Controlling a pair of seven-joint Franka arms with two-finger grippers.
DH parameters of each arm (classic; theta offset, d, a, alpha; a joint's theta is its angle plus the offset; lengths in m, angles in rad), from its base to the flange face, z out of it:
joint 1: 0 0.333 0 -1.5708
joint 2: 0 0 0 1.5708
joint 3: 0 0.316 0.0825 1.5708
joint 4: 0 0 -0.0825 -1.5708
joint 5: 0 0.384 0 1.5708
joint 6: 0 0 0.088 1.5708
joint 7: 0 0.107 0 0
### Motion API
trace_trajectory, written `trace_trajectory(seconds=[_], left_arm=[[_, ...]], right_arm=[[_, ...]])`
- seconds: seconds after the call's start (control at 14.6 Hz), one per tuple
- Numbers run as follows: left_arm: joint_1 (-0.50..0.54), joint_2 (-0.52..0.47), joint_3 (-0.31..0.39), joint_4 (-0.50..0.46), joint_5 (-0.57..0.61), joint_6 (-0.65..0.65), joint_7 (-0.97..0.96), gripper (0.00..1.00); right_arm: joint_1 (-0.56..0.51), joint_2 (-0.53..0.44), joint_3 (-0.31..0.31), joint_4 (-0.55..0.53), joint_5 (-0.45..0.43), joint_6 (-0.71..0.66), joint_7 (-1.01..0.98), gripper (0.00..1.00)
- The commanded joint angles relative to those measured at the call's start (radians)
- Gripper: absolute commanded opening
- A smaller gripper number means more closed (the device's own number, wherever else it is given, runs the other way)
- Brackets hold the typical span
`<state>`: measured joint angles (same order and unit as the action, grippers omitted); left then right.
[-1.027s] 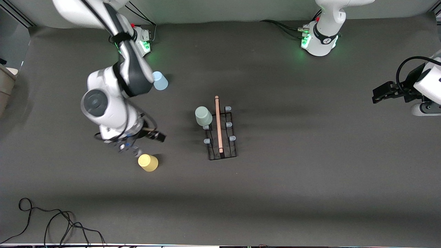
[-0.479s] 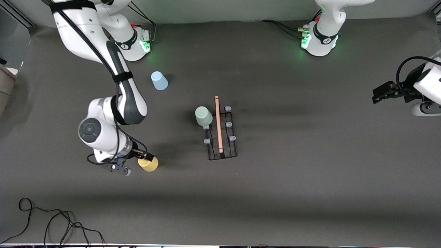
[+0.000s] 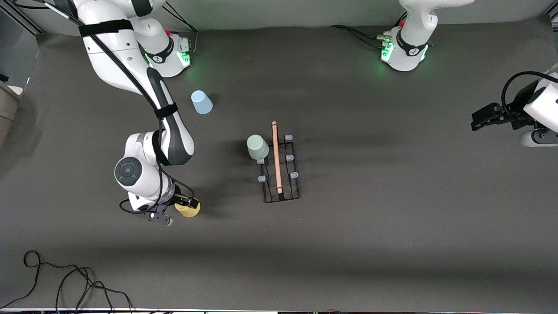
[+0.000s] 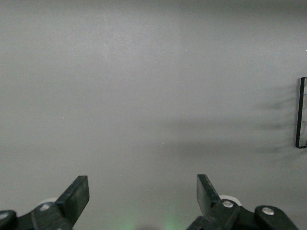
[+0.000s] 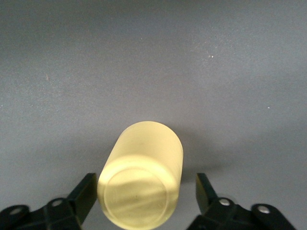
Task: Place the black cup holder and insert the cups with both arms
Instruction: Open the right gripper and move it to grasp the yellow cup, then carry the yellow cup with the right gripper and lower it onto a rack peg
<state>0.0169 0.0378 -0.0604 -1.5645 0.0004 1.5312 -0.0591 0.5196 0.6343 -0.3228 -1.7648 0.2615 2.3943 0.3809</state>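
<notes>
Yellow cup (image 3: 188, 210) upside down on tabletop (image 3: 392, 226), toward right arm's end, a little front of middle. My right jaws (image 5: 143, 201) straddle it, one finger touching its side, other just clear: not clenched. Black cup holder (image 3: 281, 168) mid-tabletop, pale green cup (image 3: 257, 147) on prong; pale blue cup (image 3: 202, 102) nearer my bases. My left jaws (image 4: 143, 196) released, empty, waiting over left end.

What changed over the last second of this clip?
The right claw came down from above and now straddles the yellow cup, fingers closing in, one still apart from it. Blue cup, green cup, black cup holder and the waiting left claw stayed put.
</notes>
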Motion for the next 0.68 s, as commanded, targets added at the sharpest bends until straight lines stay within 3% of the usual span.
trace_trajectory(seconds=[0.0,0.34,0.62], left_arm=[[0.005,-0.015,-0.004,-0.005,0.016,-0.005,0.016,1.00],[0.005,-0.016,-0.004,-0.002,0.018,-0.005,0.016,1.00],[0.005,-0.016,-0.002,-0.003,0.018,-0.003,0.016,1.00]], right_arm=[[0.002,-0.002,-0.002,0.018,0.033,0.000,-0.031,0.00],[0.007,-0.119,-0.004,0.030,0.035,-0.176,-0.002,0.00],[0.034,-0.162,0.004,0.128,0.033,-0.329,0.163,0.00]])
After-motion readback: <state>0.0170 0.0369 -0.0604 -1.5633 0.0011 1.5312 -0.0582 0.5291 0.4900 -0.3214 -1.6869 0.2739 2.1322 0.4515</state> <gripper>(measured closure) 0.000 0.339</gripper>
